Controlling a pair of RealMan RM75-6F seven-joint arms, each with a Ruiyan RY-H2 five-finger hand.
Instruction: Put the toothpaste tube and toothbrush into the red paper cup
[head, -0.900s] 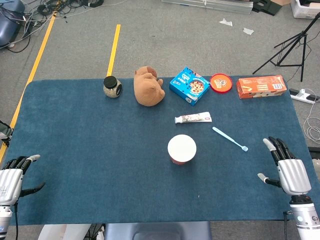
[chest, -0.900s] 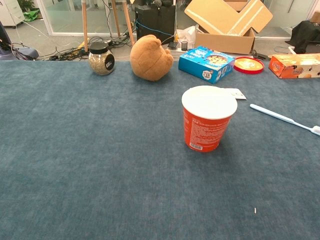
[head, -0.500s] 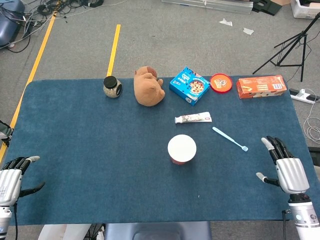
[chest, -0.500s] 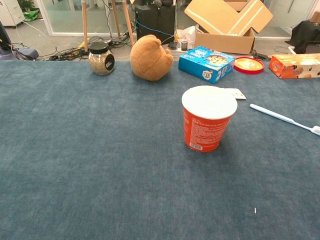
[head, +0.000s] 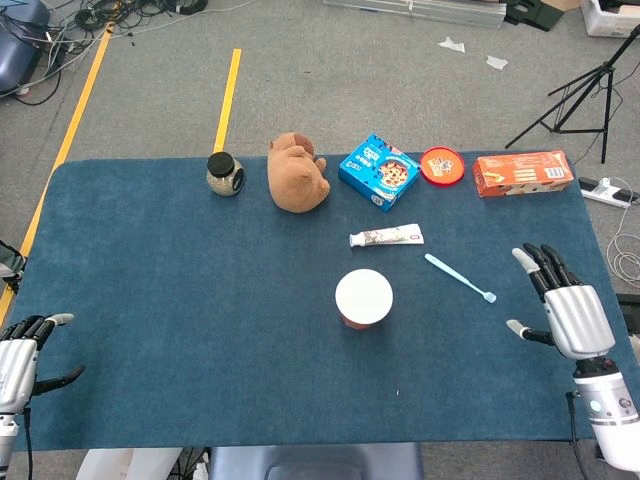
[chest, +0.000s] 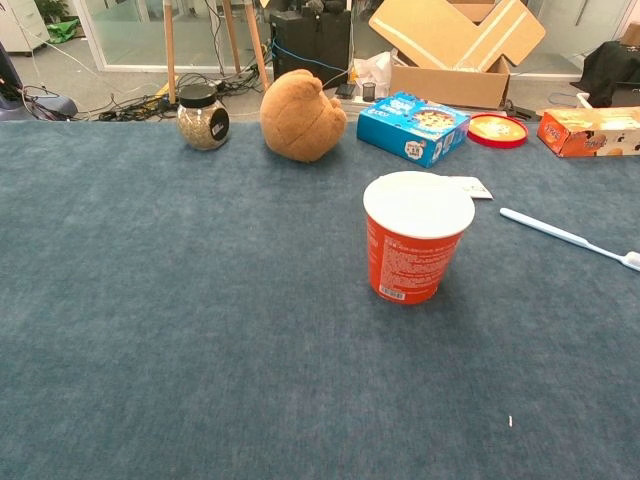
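The red paper cup stands upright near the table's middle, its white lid showing. Behind it lies the white toothpaste tube, mostly hidden by the cup in the chest view. A light blue toothbrush lies to the cup's right, pointing diagonally. My right hand hovers open at the table's right edge, right of the toothbrush's head, holding nothing. My left hand is open at the near left corner, far from the objects. Neither hand shows in the chest view.
Along the far edge stand a glass jar, a brown plush toy, a blue snack box, a round red lid and an orange box. The table is covered in dark blue cloth.
My right hand has moved slightly up and inward, toward the toothbrush. The left hand has slipped a little lower. The objects have not moved.
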